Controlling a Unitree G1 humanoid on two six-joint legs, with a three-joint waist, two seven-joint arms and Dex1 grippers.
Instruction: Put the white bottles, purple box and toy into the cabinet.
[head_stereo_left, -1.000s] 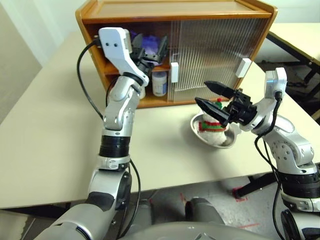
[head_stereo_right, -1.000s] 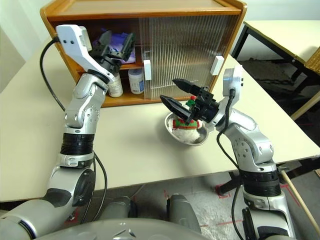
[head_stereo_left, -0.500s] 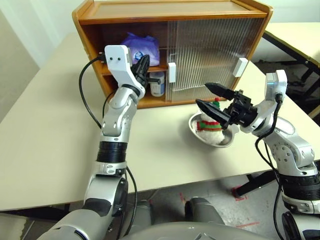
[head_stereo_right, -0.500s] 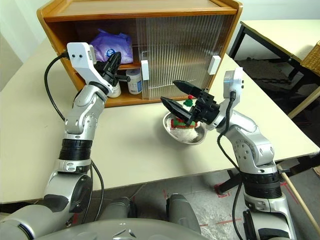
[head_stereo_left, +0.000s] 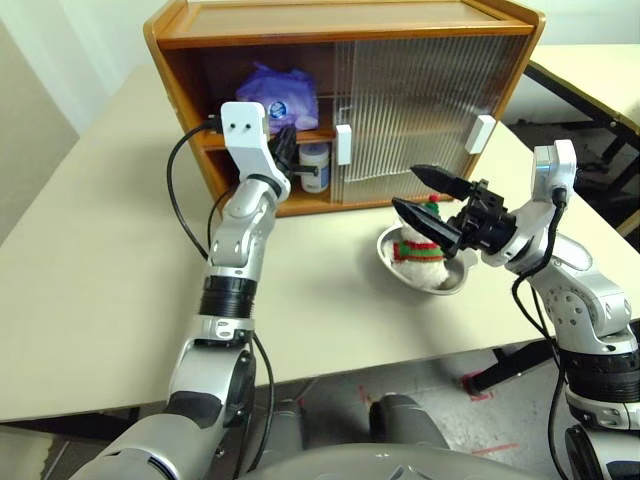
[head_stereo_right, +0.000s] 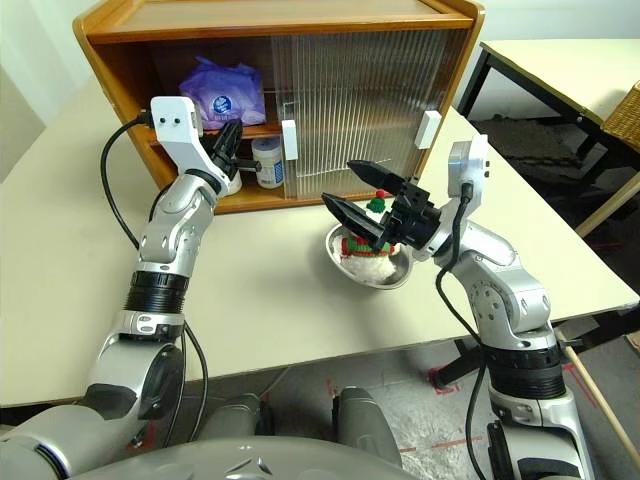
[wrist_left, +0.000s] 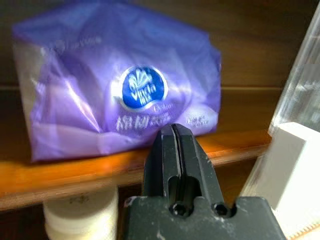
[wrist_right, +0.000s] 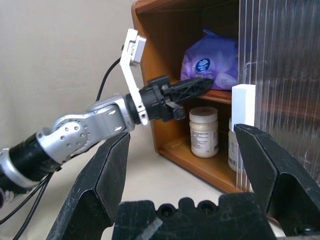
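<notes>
A second ago the box (head_stereo_left: 283, 97) was held between the spread fingers of the left gripper (head_stereo_left: 285, 146) at the upper shelf (head_stereo_right: 262, 129) of the cabinet (head_stereo_left: 180, 60). It is now released and left lying on that shelf, and the left gripper has been lowered and drawn back to the shelf's front edge, with its fingers pressed together on nothing. The box itself has been left in the same spot on the shelf as half a second ago.

In the left wrist view the box (wrist_left: 115, 95) is seen just beyond and above the clenched fingers (wrist_left: 175, 150), apart from them, its round blue logo facing out. Below the shelf the lid of one bottle (wrist_left: 80, 217) is seen just beside the fingers. In the right wrist view the closed left gripper (wrist_right: 192, 86) is seen pointing at the box from the front edge of the shelf, with two bottles standing on the cabinet floor under it: one (wrist_right: 203, 131) in the open, the other (wrist_right: 234, 145) half hidden by the door handle (wrist_right: 243, 107).

The right gripper (head_stereo_left: 420, 194) has not been moved; its fingers are held wide apart and empty, above the toy (head_stereo_left: 421, 246), which lies in the steel bowl (head_stereo_left: 450, 283) on the bench (head_stereo_left: 100, 280) in front of the ribbed door (head_stereo_left: 420, 100).
</notes>
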